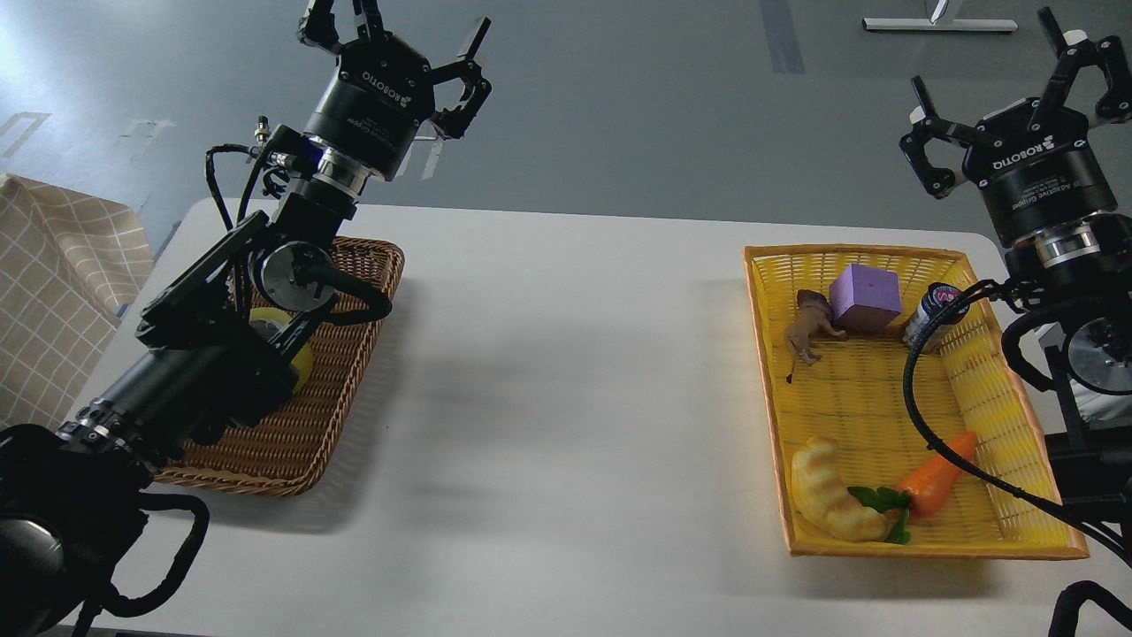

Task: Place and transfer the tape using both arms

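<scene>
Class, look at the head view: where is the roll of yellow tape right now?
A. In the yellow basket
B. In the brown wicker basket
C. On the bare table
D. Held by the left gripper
B: the tape lies in the brown wicker basket, partly hidden behind the left arm.

Tape [301,358] in left basket [354,372] — toys right

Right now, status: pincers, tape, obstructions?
Left pincer open, raised, empty. Right pincer open, empty. Tape in brown basket, half hidden under left arm.
</scene>
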Action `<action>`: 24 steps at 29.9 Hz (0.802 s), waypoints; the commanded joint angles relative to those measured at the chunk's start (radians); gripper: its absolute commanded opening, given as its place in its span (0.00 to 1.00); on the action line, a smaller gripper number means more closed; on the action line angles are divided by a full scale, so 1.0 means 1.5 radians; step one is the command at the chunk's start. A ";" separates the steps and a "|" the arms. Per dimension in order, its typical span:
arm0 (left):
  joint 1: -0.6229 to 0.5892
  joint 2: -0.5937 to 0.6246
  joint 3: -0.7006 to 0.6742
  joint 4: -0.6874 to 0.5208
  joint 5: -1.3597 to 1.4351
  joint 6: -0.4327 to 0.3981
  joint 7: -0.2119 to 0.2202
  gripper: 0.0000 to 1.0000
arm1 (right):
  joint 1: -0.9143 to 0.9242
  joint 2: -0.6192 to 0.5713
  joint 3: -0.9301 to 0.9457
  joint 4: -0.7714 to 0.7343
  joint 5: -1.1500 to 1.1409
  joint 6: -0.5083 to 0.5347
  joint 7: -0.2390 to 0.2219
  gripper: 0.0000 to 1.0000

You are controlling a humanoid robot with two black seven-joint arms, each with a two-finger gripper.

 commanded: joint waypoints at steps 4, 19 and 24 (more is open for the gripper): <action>0.016 -0.025 -0.003 -0.001 0.000 0.000 0.029 0.98 | 0.013 0.000 -0.001 -0.028 -0.006 0.000 -0.001 1.00; 0.015 0.016 -0.028 0.003 -0.003 0.000 0.103 0.98 | 0.069 -0.001 -0.061 -0.056 -0.014 0.000 -0.002 1.00; 0.015 0.028 -0.063 0.003 -0.003 0.000 0.105 0.98 | 0.074 0.003 -0.061 -0.061 -0.012 0.000 -0.002 1.00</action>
